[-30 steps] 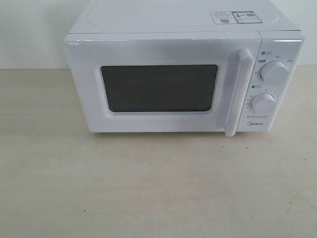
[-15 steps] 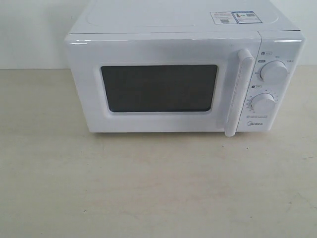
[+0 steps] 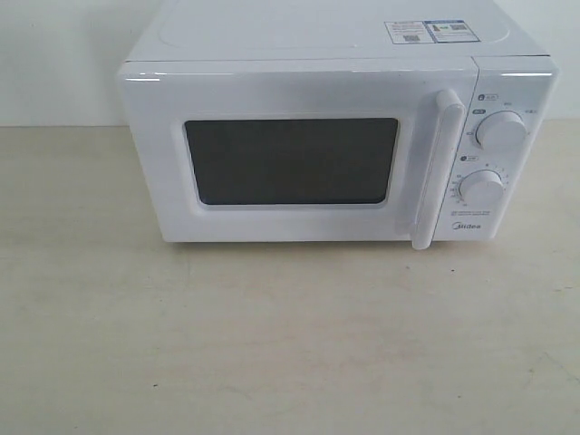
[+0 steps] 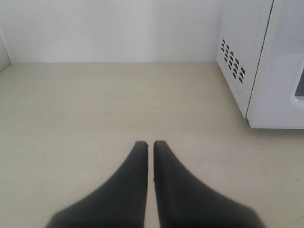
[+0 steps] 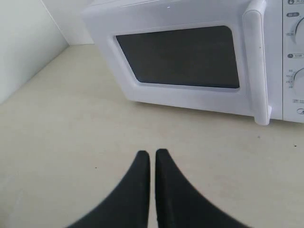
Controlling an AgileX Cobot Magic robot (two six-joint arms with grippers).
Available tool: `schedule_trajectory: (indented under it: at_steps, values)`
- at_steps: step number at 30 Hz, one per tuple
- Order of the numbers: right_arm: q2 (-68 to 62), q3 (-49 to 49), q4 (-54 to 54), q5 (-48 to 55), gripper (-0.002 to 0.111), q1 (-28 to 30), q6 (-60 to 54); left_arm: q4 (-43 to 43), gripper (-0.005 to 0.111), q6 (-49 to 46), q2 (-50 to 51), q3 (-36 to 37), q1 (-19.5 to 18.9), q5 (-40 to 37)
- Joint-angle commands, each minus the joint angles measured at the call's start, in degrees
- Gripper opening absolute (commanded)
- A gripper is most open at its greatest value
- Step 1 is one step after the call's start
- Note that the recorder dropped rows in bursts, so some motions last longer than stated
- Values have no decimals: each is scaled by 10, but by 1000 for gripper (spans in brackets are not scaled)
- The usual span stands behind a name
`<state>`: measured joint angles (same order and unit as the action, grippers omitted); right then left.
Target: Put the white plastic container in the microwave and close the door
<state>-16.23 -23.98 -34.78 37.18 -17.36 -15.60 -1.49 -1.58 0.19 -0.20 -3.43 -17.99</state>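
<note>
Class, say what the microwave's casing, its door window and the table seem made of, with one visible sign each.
The microwave casing looks like glossy white painted metal or plastic: sharp highlights along its front edge. The door window seems dark glass or plastic: flat, smooth. The table looks like matte beige laminate or wood: faint streaky grain.

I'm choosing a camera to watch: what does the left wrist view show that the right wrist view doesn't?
Only the left wrist view shows the side wall of the microwave, with vent slots. Only the right wrist view shows the door, shut, with its window, handle and dials. Both show the table under a shut, empty gripper: the left gripper, the right gripper.
</note>
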Motion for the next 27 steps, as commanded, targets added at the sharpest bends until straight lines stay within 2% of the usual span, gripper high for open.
schedule_trajectory:
  at_steps: [1, 19, 27]
  values:
    - [2, 0, 3, -1, 0, 2, 0, -2, 4, 7, -2, 2, -3, 0]
    - [2, 0, 3, -1, 0, 2, 0, -2, 4, 7, -2, 2, -3, 0]
    - [2, 0, 86, 11, 0, 2, -3, -2, 4, 7, -2, 2, -3, 0]
